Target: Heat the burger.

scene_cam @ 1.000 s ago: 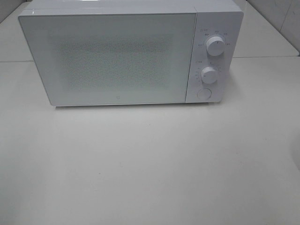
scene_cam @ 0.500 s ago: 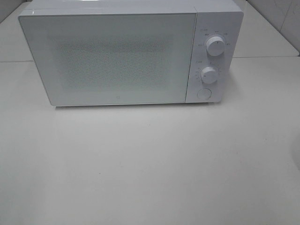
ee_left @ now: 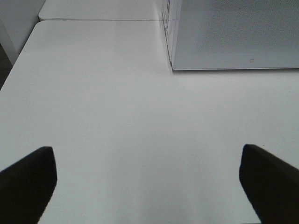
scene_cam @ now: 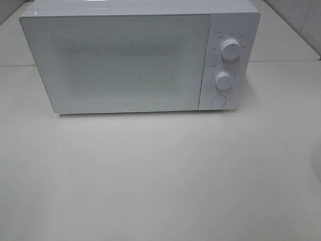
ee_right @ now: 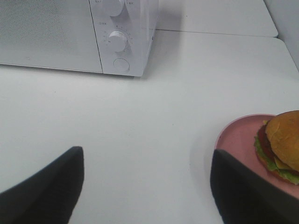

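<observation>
White table (scene_cam: 160, 181), shut microwave (scene_cam: 120, 60), burger (ee_right: 282, 140).

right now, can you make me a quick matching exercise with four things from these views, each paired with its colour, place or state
Things:
1. microwave door
2. burger
3. dish
4. left end effector

Descriptions:
A. pink
B. open and empty above the bare table
C. shut
D. resting on the dish, off to the right of the microwave

Pairs: 1-C, 2-D, 3-A, 4-B
</observation>
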